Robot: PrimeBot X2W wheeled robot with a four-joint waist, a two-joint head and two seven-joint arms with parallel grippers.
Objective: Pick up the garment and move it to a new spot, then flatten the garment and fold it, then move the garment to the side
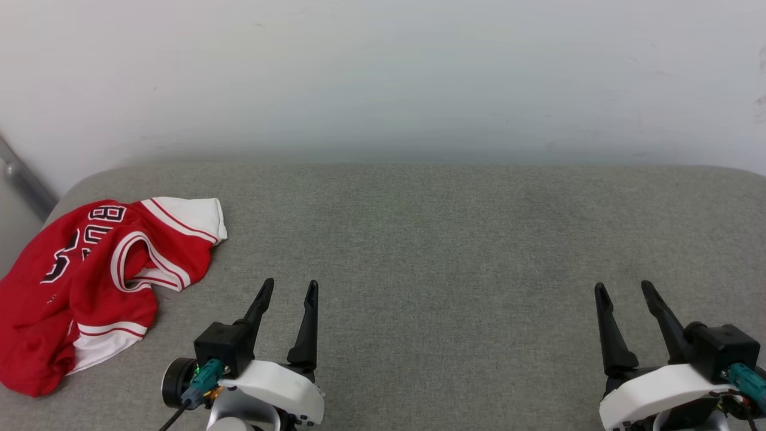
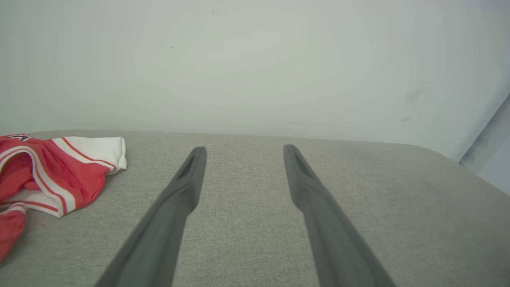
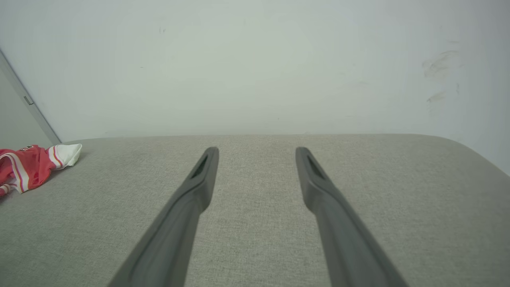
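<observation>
Head view: the red Bulls jersey (image 1: pixel 90 281) lies crumpled at the far left edge of the grey fabric-covered desk (image 1: pixel 449 251), white sleeves with striped trim showing. The left tool (image 1: pixel 290 282) hovers just beside it to the right, fingers apart and holding nothing. The right tool (image 1: pixel 622 286) sits well away at the lower right, fingers likewise spread and empty. A pale wall (image 1: pixel 383 72) stands behind.

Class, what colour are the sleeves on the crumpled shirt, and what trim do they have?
The shirt's sleeves are white with red stripes at the edge, clearest in the head view.
</observation>
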